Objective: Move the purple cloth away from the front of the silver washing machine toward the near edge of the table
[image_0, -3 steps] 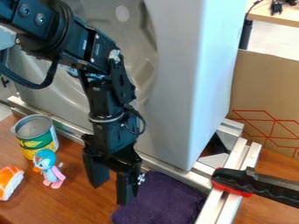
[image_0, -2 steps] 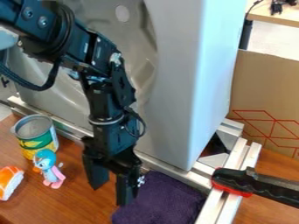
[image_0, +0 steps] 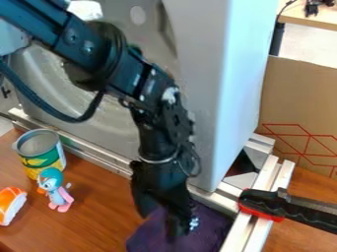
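Over the camera-view left part of the dark purple, soft fabric cloth (image_0: 212,227) hangs the black two-finger gripper (image_0: 158,224), fingers spread; most of the cloth lies rightward, beside a silver metal rail (image_0: 216,201).

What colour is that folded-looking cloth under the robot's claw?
The cloth is dark purple, seen best in the camera view.

The wood-grain tabletop (image_0: 85,221) meets metal rails (image_0: 102,162) below a tall grey molded unit (image_0: 204,98). At right stands a brown cardboard panel (image_0: 299,93) printed with red angular lines; behind it, pale floor (image_0: 313,44) and a light wooden table (image_0: 319,20).
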Robot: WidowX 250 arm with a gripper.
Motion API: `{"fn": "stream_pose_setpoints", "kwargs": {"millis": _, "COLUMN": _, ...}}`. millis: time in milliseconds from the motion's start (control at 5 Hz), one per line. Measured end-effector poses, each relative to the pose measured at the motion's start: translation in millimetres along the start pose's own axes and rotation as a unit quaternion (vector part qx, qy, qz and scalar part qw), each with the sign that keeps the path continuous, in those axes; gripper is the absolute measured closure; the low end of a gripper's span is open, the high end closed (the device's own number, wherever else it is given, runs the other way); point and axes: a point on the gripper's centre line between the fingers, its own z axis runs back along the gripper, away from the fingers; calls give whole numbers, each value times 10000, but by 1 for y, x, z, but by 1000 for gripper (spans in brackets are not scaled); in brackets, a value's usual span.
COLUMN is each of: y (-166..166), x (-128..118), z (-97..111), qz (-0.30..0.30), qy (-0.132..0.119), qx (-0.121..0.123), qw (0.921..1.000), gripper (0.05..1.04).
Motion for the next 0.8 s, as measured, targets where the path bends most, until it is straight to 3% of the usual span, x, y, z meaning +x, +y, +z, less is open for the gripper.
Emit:
{"fn": "stream_pose_setpoints", "kwargs": {"millis": 400, "y": 7, "x": 7, "z": -14, "qz": 528, "qy": -756, "qx": 471, "qw": 9946, "gripper": 83}}
{"fn": "stream_pose_setpoints", "kwargs": {"millis": 600, "y": 7, "x": 15, "z": -17, "qz": 413, "qy": -1237, "qx": 423, "qw": 9906, "gripper": 83}}
{"fn": "stream_pose_setpoints", "kwargs": {"millis": 800, "y": 7, "x": 15, "z": -28, "qz": 428, "qy": -1211, "qx": 358, "qw": 9911, "gripper": 83}}
